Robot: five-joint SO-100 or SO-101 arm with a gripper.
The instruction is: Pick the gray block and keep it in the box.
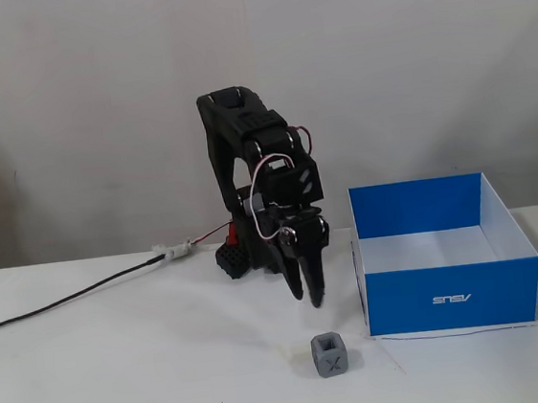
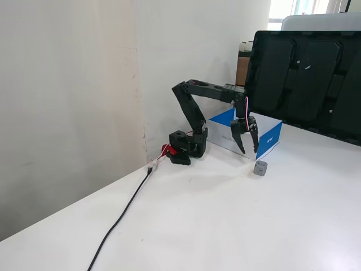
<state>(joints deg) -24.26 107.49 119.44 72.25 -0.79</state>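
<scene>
Black two-finger gripper [image 1: 310, 298] part-open, empty, above small dark gray cube block [image 1: 331, 355] | risk: I descend off-centre, nudging it toward shallow blue cardboard box [image 1: 449, 295]

A matte black jointed arm [image 1: 259, 154] with red and white wires looping near its wrist, ending in a black two-fingered hand [image 1: 310, 298].
</scene>
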